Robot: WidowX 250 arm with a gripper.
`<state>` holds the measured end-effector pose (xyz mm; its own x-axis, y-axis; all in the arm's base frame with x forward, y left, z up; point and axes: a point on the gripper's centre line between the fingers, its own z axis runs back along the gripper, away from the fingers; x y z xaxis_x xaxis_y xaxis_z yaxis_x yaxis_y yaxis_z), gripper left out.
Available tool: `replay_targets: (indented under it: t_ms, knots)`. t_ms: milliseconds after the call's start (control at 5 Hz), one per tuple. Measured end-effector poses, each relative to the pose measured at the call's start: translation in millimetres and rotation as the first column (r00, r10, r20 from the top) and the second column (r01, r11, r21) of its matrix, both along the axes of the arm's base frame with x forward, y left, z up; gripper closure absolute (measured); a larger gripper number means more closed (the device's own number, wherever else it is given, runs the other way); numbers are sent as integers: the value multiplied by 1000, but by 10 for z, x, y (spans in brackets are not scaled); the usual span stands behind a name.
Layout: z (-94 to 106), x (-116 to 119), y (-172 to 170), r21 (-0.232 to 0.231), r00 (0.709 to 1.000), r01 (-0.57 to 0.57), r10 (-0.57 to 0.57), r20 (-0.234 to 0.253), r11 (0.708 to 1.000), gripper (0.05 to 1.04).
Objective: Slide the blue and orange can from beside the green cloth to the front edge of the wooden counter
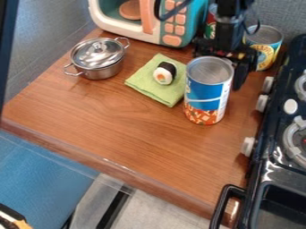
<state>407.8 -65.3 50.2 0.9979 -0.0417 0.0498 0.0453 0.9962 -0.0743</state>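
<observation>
Sushi piece (164, 73) already lying on green cloth (142, 83); gripper (232, 60) hanging at blue can (206, 95) — open or closed, I cannot tell.

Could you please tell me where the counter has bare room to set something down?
The largest bare patch of counter lies between the pot, green cloth and blue can and the front edge, running across to the stove. It is crowded behind the blue can, where the arm and yellow-labelled can stand close together near the toy microwave.
</observation>
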Motion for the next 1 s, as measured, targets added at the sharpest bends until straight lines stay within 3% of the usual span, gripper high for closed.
replay_targets:
  t_ms: [600, 1000]
  knots:
    - [228, -539, 65, 23, 995, 95, -95, 22, 995, 83]
    - [-35, -977, 83, 57, 986, 159, -156, -67, 986, 83]
